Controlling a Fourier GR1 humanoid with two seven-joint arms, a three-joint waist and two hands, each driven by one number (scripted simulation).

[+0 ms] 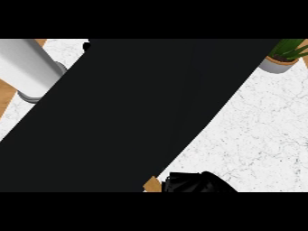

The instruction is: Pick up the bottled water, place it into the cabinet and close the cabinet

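A broad black panel [123, 117] is slanting across the head view from upper right to lower left, blocking the middle and left of the white marble counter [269, 131]. Right of it, open marble is lying free up to a potted plant [284, 56] standing at the far right corner. A white cylinder [24, 67] is crowding the far left. A black hand [198, 182] is sitting at the panel's lower edge.

No readable text, labels, brands or numbers anywhere. Large flat black panel [129, 117]: blank. White cylinder [23, 65]: plain. White marble desk [263, 131]: veining only. Grey plant pot [276, 65]: unmarked.
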